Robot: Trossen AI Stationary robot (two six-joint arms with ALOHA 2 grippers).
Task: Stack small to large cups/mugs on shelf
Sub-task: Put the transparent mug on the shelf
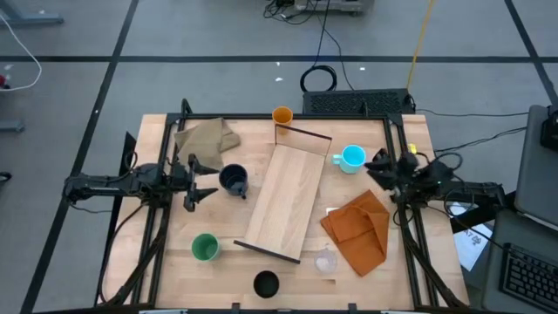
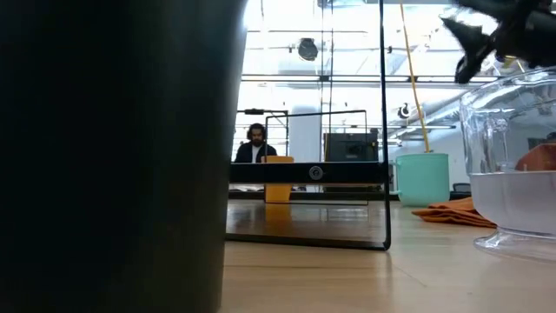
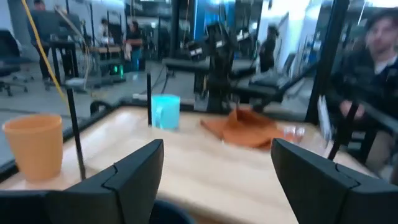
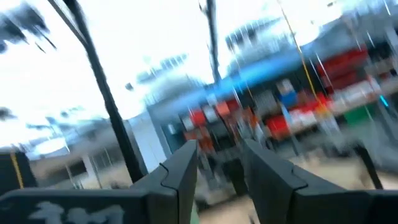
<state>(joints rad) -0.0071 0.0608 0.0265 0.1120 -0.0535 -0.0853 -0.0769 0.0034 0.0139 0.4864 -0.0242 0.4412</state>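
The navy mug sits just beside the left pincer, whose fingers stand apart. The right pincer, nearly together and empty, moves over the worktop's right edge. A careless approach could tip the mug.

Grey floor crossed by dark lines, cables trailing across it. Behind the table: bright windows, a seated person, a yellow pole.

Low view: black cup fills the nine o'clock half, clear cup cut at three o'clock.
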